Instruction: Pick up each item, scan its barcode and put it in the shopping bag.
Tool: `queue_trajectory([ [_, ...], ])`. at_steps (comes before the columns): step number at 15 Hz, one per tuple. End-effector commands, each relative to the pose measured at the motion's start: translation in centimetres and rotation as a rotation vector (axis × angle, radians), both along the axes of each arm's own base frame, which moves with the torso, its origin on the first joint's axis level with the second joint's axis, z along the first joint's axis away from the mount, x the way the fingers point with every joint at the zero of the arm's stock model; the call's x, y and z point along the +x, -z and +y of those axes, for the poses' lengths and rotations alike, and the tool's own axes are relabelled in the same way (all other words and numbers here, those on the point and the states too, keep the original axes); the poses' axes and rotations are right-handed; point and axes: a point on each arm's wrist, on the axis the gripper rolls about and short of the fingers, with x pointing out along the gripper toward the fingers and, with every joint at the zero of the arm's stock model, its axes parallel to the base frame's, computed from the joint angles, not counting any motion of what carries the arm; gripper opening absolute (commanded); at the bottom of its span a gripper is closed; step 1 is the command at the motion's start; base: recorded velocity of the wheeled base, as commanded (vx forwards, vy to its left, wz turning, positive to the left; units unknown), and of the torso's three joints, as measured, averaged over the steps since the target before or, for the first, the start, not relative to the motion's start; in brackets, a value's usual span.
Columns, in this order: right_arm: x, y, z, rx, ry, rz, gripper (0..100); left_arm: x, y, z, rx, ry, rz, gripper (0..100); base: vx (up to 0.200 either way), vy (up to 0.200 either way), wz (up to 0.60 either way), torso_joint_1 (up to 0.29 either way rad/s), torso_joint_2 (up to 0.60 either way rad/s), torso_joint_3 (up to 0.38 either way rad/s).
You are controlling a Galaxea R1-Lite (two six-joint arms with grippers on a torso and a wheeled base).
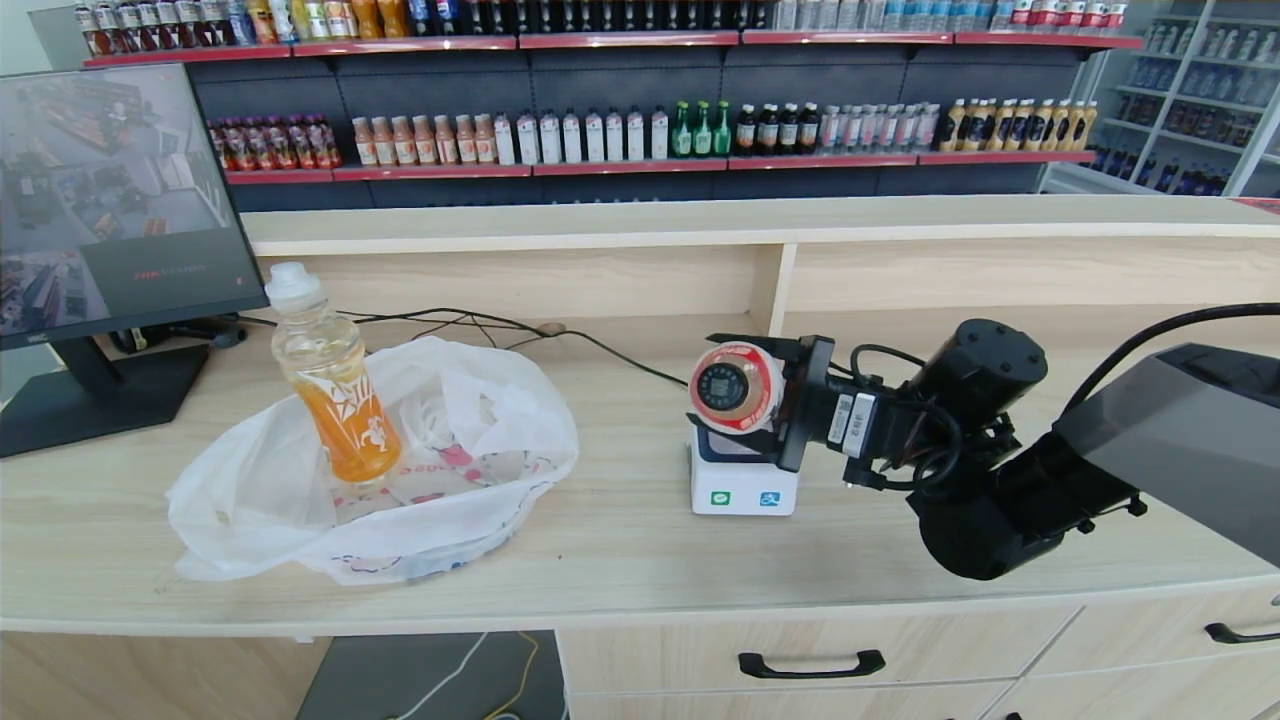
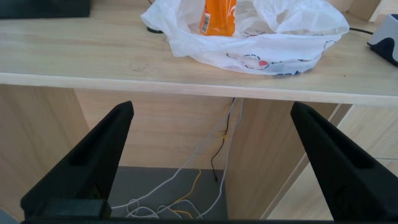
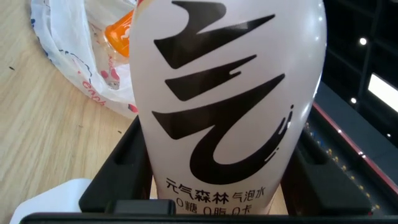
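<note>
My right gripper [image 1: 765, 392] is shut on a white bottle [image 1: 733, 388] with black lettering, held sideways just above the small white scanner [image 1: 743, 488]. The bottle's red-ringed end faces my head camera. In the right wrist view this bottle [image 3: 230, 93] sits between the dark fingers [image 3: 115, 168]. The white shopping bag [image 1: 480, 420] lies open on the counter's left part with an orange drink bottle [image 1: 335, 385] standing in it. My left gripper [image 2: 211, 162] is open and hangs below the counter edge [image 2: 124, 81], in front of the bag [image 2: 280, 37].
A monitor [image 1: 100, 200] stands at the counter's far left. Black cables [image 1: 480, 325] run along the back wall behind the bag. A raised ledge [image 1: 760, 225] borders the counter at the rear. Drawers with black handles [image 1: 810, 665] lie beneath.
</note>
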Motion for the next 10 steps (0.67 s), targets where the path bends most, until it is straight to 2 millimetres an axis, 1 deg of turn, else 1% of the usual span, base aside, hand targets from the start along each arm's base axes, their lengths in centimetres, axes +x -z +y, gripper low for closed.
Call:
queue_trajectory([
  [1, 0.0, -0.1, -0.2, 0.002, 0.004, -0.003, 0, 0.0, 0.0, 0.0, -0.001, 0.000, 0.000, 100, 0.000, 0.000, 0.00, 0.000, 0.00, 0.000],
  [2, -0.3, -0.7, -0.1, 0.007, 0.001, -0.016, 0, 0.0, 0.0, 0.0, -0.001, 0.000, 0.000, 100, 0.000, 0.000, 0.00, 0.000, 0.00, 0.000],
  [6, -0.3, -0.8, -0.1, 0.023, 0.037, -0.005, 0, 0.0, 0.0, 0.0, -0.001, 0.000, 0.000, 100, 0.000, 0.000, 0.00, 0.000, 0.00, 0.000],
  [10, -1.2, -1.1, 1.2, 0.040, 0.024, 0.011, 0, 0.0, 0.0, 0.0, -0.001, 0.000, 0.000, 100, 0.000, 0.000, 0.00, 0.000, 0.00, 0.000],
])
